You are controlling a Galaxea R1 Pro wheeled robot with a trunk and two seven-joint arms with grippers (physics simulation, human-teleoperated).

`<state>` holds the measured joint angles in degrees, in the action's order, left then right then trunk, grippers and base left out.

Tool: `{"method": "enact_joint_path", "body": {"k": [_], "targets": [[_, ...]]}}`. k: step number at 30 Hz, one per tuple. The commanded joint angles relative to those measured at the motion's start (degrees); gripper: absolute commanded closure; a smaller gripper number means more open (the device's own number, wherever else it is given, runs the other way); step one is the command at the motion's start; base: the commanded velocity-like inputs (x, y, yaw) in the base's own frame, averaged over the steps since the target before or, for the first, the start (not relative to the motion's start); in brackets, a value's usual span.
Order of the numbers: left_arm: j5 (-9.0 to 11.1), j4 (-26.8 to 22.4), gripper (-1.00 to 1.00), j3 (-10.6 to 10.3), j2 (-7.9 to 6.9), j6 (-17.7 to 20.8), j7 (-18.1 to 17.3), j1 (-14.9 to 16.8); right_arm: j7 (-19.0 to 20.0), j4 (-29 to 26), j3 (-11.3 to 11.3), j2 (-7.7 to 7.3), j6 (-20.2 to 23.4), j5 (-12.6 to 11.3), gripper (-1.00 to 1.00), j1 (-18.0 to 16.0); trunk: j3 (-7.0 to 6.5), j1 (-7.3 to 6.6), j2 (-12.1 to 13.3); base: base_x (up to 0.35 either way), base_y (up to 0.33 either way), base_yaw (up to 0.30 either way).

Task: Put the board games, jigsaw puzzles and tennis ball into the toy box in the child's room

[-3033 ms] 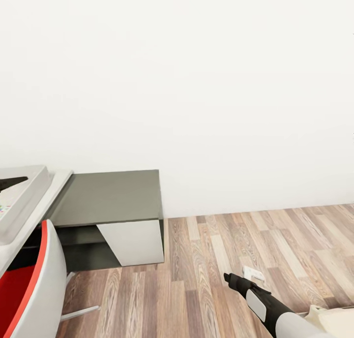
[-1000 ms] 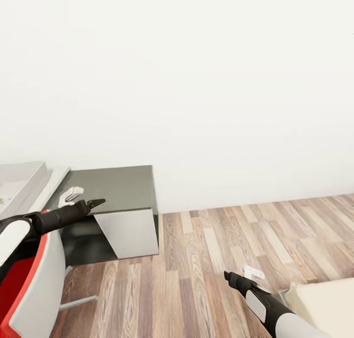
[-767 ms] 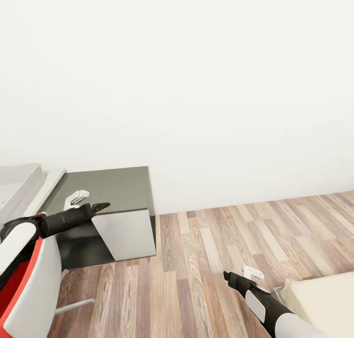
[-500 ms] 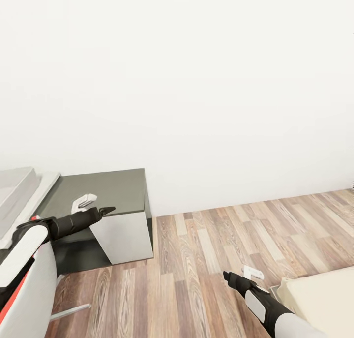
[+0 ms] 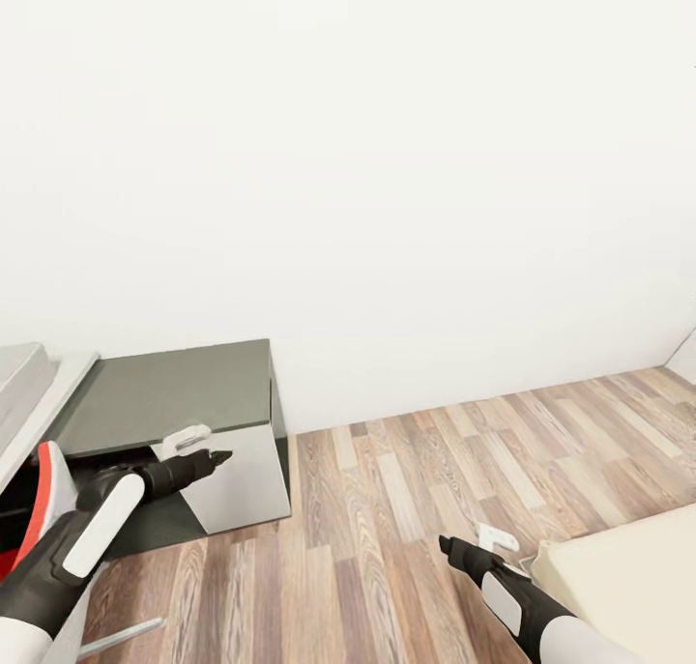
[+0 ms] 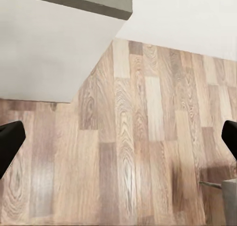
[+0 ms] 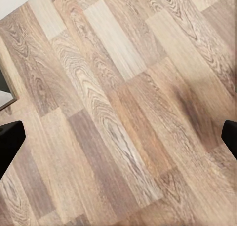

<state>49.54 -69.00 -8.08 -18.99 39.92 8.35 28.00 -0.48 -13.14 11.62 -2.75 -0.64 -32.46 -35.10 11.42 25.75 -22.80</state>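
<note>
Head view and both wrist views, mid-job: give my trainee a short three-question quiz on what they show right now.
1. True or false: the left gripper is holding a printed board game box.
2. Which lies under both wrist cameras? A. beige mattress B. brown wood-plank floor C. light-grey table top
3. Fill in: the low dark-grey desk section stands against the white ____.

Key:
1. False. In the left wrist view, its black fingertips sit far apart with bare floor between them.
2. B. The right gripper also hangs open above the planks.
3. wall.
</note>
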Motion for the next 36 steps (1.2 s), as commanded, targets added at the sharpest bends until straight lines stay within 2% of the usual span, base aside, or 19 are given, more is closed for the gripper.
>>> {"method": "enact_joint_path", "body": {"k": [1,3,4,6,9,12,15,17,18,20,26,33,36], "targets": [[0.5,1.5,-1.0,-0.2,0.03,-0.8,0.5,0.0,-0.1,0.0,0.5,-0.03,-0.1,-0.6,-1.0,-0.1,0.02,0.03,-0.1,0.0,0.0,-0.124],[0.0,5.9,-1.0,-0.9,0.25,-3.2,0.5,0.0,-0.1,0.0,0.5,0.0,-0.1,-0.6,-1.0,-0.1,-0.15,0.03,-0.1,0.0,0.0,-0.124],[-0.6,9.0,-1.0,-2.0,0.39,-4.8,0.5,0.0,-0.1,0.0,0.5,0.01,-0.1,-0.6,-1.0,-0.1,-0.24,0.03,-0.1,0.0,0.0,-0.124],[-1.3,11.9,-1.0,-3.4,0.53,-6.5,0.5,0.0,-0.1,0.0,0.5,0.06,-0.1,-0.6,-1.0,-0.1,-0.41,0.03,-0.1,0.0,0.0,-0.124],[-3.1,18.5,-1.0,-7.5,0.87,-11.3,0.6,0.0,-0.1,0.0,0.5,0.33,-0.1,-0.6,-1.0,-0.1,-0.66,0.03,-0.1,0.0,0.0,-0.113],[-4.0,24.0,-1.0,-10.7,1.62,-15.0,0.7,0.0,-0.1,0.0,0.5,0.75,-0.1,-0.6,-1.0,-0.1,-0.85,0.03,-0.1,0.0,0.0,-0.076],[-4.8,31.8,-1.0,-14.6,4.1,-19.6,0.7,0.0,-0.1,0.0,0.5,1.11,-0.2,-0.6,-1.0,-0.1,-0.92,0.03,-0.1,0.0,0.0,-0.029],[-5.5,35.3,-1.0,-16.2,5.21,-21.7,0.8,0.0,-0.1,0.1,0.5,1.19,-0.2,-0.5,-1.0,-0.1,-0.95,0.03,-0.1,0.0,0.0,-0.014],[-6.3,38.9,-1.0,-17.5,6.22,-23.6,0.8,0.0,-0.1,0.1,0.5,1.33,-0.3,-0.5,-1.0,-0.1,-0.95,0.03,-0.1,0.0,0.0,-0.008],[-7.7,43.5,-1.0,-18.9,7.44,-25.7,0.8,0.0,-0.1,0.1,0.5,1.7,-0.4,-0.5,-1.0,-0.1,-0.96,0.03,-0.1,0.0,0.0,-0.005],[-9.9,49.0,-1.0,-20.6,8.86,-27.2,0.9,0.0,-0.1,0.1,0.5,2.57,-0.4,-0.3,-1.0,0.0,-0.97,0.03,-0.1,0.0,0.0,-0.002],[-11.7,50.0,-1.0,-21.3,9.16,-27.5,0.9,0.0,-0.1,0.1,0.5,2.92,-0.4,1.5,-1.0,0.0,-0.97,0.03,-0.1,0.0,0.0,0.0],[-13.9,50.5,-1.0,-22.1,9.21,-27.6,0.9,0.0,-0.9,0.2,0.5,3.59,-0.2,1.9,-1.0,0.0,-0.97,0.03,-0.1,0.0,0.0,0.0]]}}
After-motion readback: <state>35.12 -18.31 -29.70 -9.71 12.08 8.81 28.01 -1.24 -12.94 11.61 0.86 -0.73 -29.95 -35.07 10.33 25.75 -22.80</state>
